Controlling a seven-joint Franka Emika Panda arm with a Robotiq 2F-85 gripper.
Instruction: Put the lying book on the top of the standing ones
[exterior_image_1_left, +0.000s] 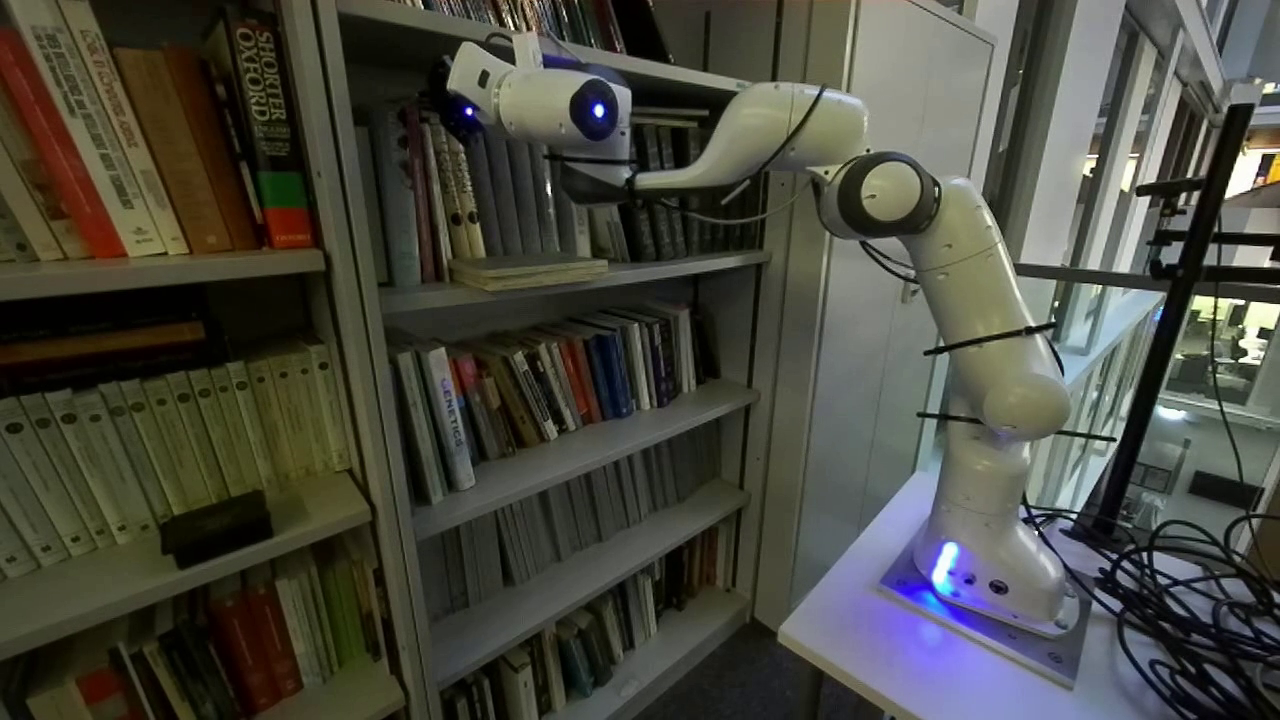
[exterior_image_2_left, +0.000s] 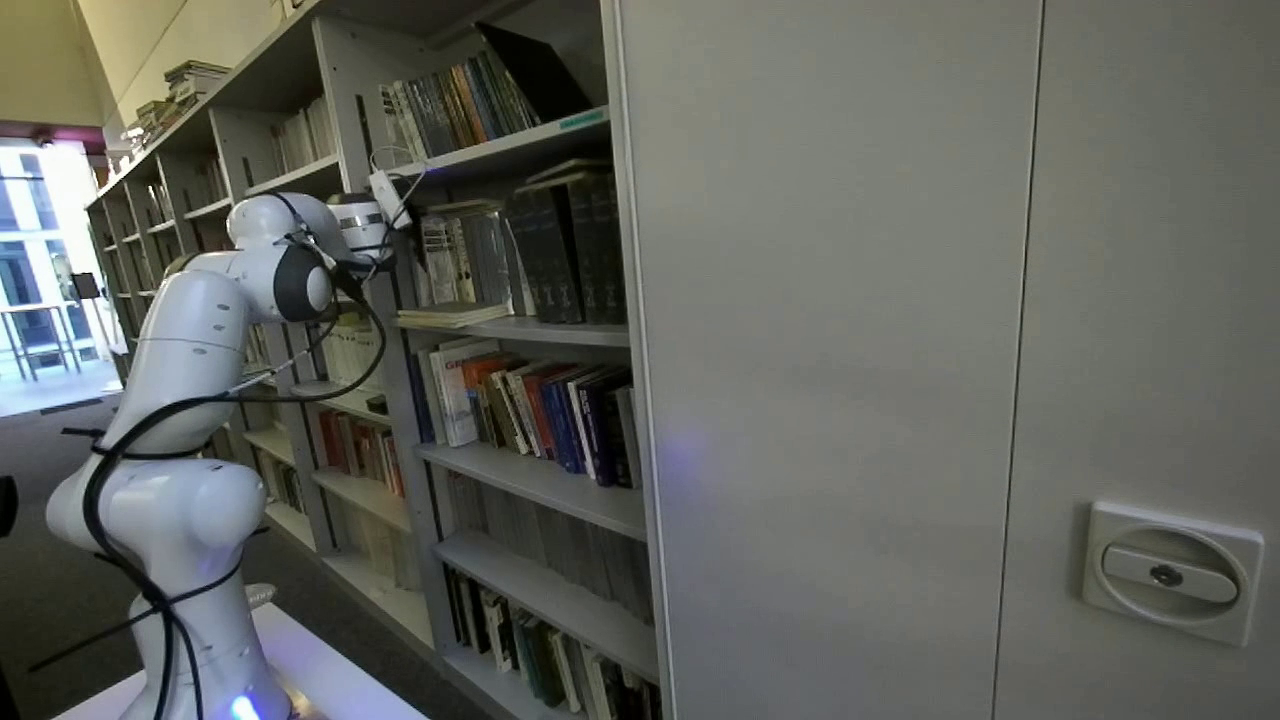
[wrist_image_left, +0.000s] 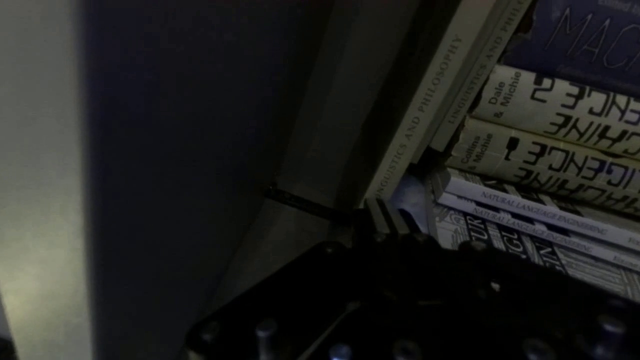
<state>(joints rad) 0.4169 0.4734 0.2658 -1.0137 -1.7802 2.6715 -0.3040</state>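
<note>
The standing books, with grey, white and dark spines, fill a shelf in both exterior views (exterior_image_1_left: 510, 190) (exterior_image_2_left: 445, 262) and show sideways in the wrist view (wrist_image_left: 545, 135). A thin stack of pale books lies flat on that shelf's front edge (exterior_image_1_left: 530, 270) (exterior_image_2_left: 452, 315). In the wrist view, books marked Linguistics and Philosophy (wrist_image_left: 425, 95) lie crosswise along the standing books' ends. My gripper (wrist_image_left: 386, 216) has its fingertips together, just in front of one end of the nearer crosswise book. No object shows between them; contact is unclear. In an exterior view the gripper (exterior_image_1_left: 447, 100) is dark and high, near the upper shelf.
The upper shelf board (exterior_image_1_left: 690, 76) runs close above the wrist. A grey upright panel (exterior_image_1_left: 350, 300) stands left of the books. Tall dark volumes (exterior_image_2_left: 580, 245) stand further along the same shelf. More books (exterior_image_2_left: 540, 410) stand on the shelf below.
</note>
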